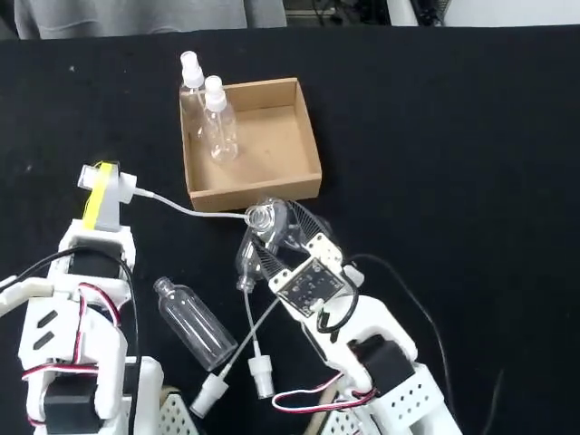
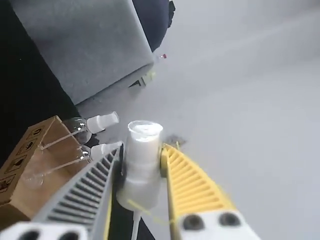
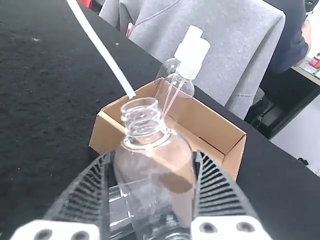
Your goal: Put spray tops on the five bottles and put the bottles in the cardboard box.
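Clamped tight in the right gripper (image 1: 272, 237): an uncapped bottle (image 3: 150, 150), clear, its open neck pointed toward the box (image 1: 254, 192) and just short of the near wall. At the rim of that neck, the end of a thin white tube (image 1: 190, 210), touching or nearly so; hard to tell which, and not seen inside.

At the tube's other end, a white top (image 1: 91, 176), pinched between the grey and yellow fingers of the left gripper (image 2: 141, 152), well to the left of the box's near corner.

Inside the box, along its left side, two topped bottles (image 1: 220, 122), upright and close together, one nearer the far corner.

Nearer the arms, between the two bases, a lying bottle (image 1: 192, 322), bare-necked, flat on the black table (image 1: 453, 136) at a slant. Just beside its lower end, two loose tops (image 1: 261, 376), on their sides, tubes crossing each other and running up toward the right gripper.
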{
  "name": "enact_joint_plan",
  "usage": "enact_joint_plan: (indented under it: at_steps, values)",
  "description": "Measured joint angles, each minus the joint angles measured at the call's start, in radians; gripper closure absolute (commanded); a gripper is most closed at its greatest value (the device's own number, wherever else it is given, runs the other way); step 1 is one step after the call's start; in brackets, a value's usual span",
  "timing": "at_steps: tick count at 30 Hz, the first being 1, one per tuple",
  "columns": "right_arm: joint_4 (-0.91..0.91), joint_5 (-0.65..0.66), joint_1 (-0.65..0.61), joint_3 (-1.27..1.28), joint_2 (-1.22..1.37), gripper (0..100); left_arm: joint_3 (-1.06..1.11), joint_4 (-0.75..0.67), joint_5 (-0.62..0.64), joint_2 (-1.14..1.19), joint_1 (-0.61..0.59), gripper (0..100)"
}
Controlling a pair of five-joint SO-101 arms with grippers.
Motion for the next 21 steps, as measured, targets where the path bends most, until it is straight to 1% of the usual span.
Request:
enact_joint_plan:
  at_steps: [15,21]
  values:
    - [0.0,0.0,-0.014,0.0,0.0,92.4,0.066,0.0,0.0,0.0,0.008,97]
    - [0.0,0.0,-0.025,0.0,0.0,92.4,0.157,-0.08,0.0,0.002,0.009,97]
